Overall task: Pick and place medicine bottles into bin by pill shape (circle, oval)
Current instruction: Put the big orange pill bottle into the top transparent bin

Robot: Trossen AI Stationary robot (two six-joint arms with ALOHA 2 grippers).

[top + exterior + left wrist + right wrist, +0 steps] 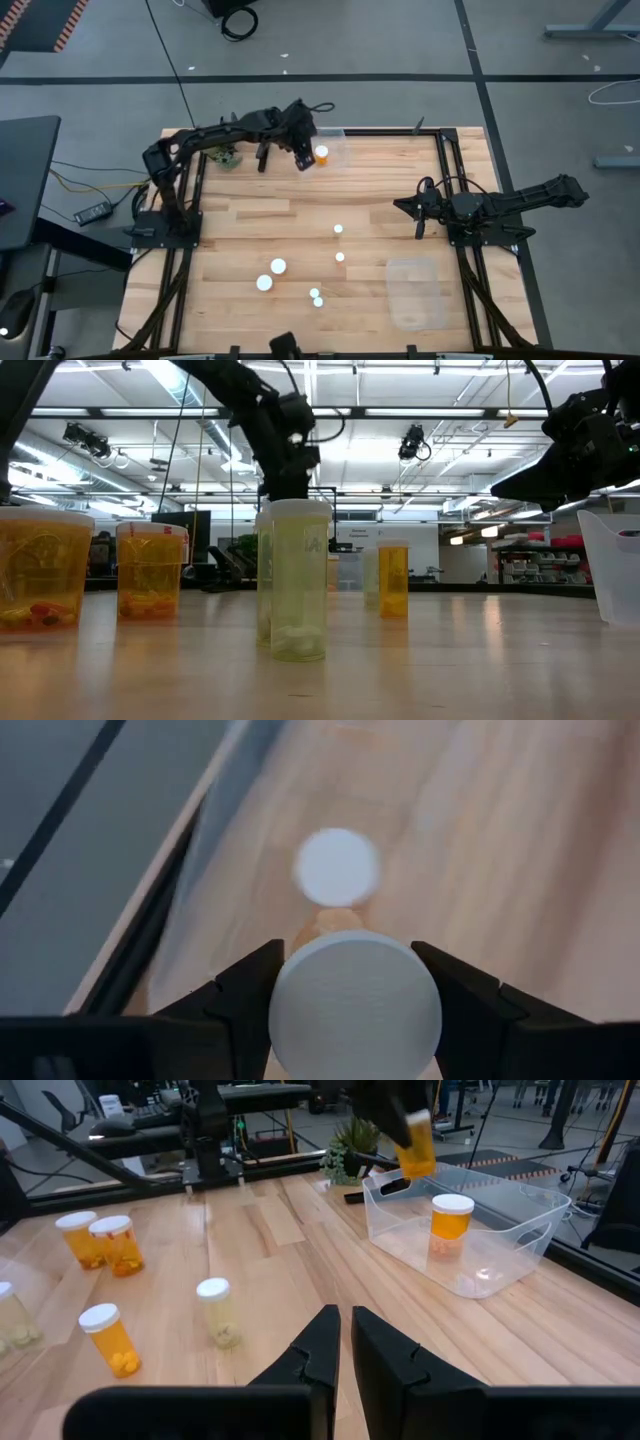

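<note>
The left gripper (303,158) hung above the clear plastic bin (520,1215) at the table's far edge, its fingers clamped on an orange medicine bottle with a white cap (355,1010). Another orange white-capped bottle (451,1222) stood upright inside that bin. The right gripper (418,208), jaws nearly together and empty, waited over the wooden table (250,215).

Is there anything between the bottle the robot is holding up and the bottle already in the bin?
No, just air. In the right wrist view, the held bottle hangs in the left gripper above the bin, over the standing bottle.
</note>
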